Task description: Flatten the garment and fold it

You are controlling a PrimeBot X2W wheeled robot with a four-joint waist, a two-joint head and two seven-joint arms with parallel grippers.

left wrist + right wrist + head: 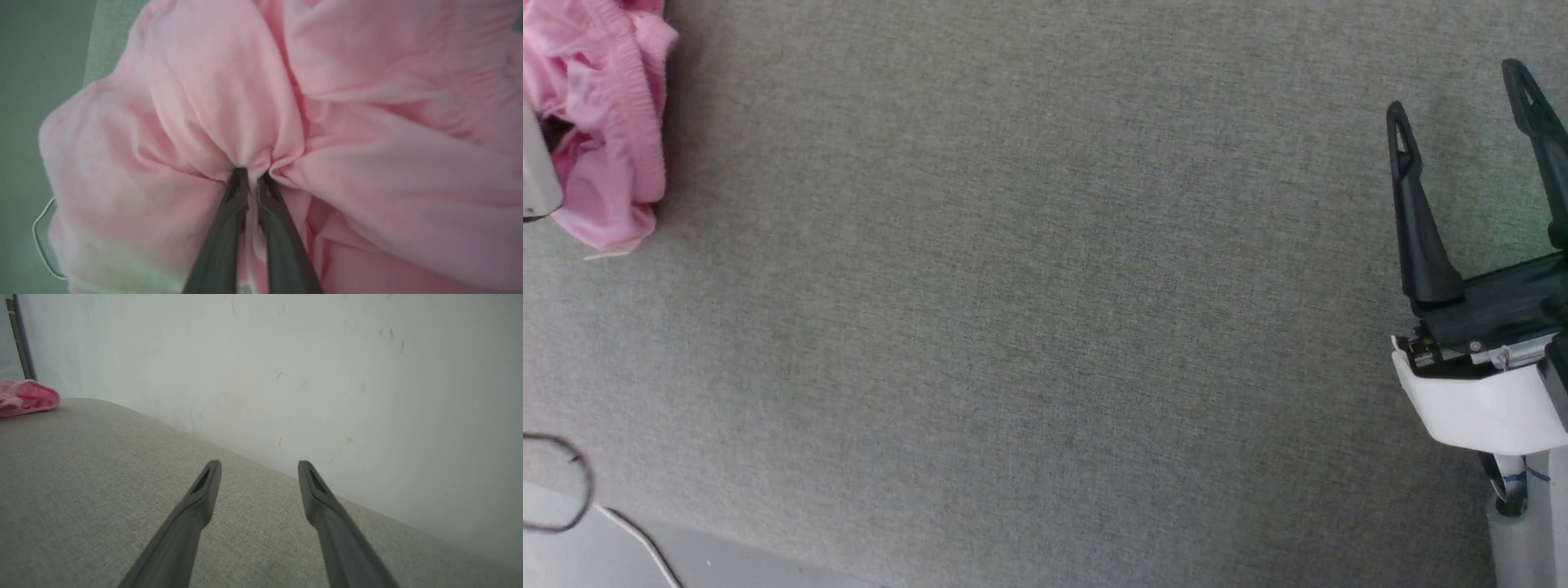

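Observation:
The garment is a crumpled light pink heap with a gathered waistband, lying at the far upper left of the head view on the grey fabric surface. In the left wrist view the pink cloth spreads wide, and my left gripper is shut on a pinched fold of it, wrinkles radiating from the tips. My right gripper stands open at the right edge of the head view, far from the garment. Its two fingers are spread over bare surface, with the garment small at the far left.
A pale wall rises just behind the grey surface's far edge. A thin cable loops at the lower left near the surface's front edge, over a light floor strip. A dark upright post stands by the wall.

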